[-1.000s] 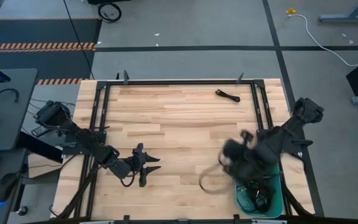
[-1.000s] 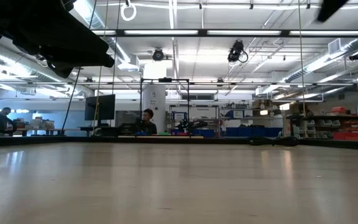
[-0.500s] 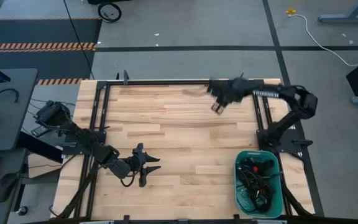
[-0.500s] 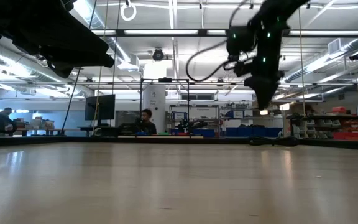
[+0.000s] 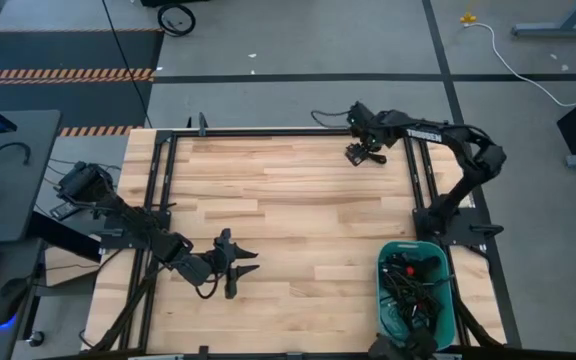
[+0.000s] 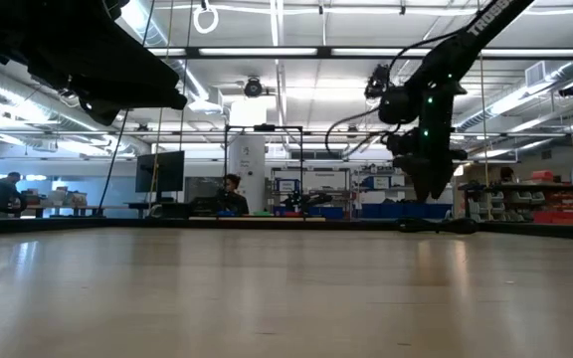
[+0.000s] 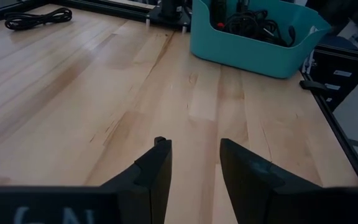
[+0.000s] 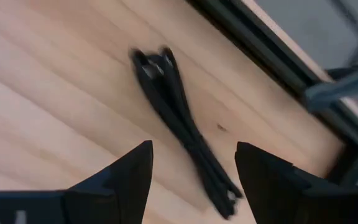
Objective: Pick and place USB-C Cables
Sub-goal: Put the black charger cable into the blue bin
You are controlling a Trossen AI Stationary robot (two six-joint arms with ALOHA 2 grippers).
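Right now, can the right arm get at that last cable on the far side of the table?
Probably yes. The right gripper hangs over the bundled cable with jaws open, astride it, and nothing lies between. The cable lies flat on bare table.

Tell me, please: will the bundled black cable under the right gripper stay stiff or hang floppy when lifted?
The cable is probably floppy: thin strands folded into a long flat bundle, so its ends may droop. It looks light. The open right gripper hovers above its middle; a grip there would likely keep the strands together.

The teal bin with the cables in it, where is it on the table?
In the high view the teal bin sits at the table's near right corner, beside the right arm's base.
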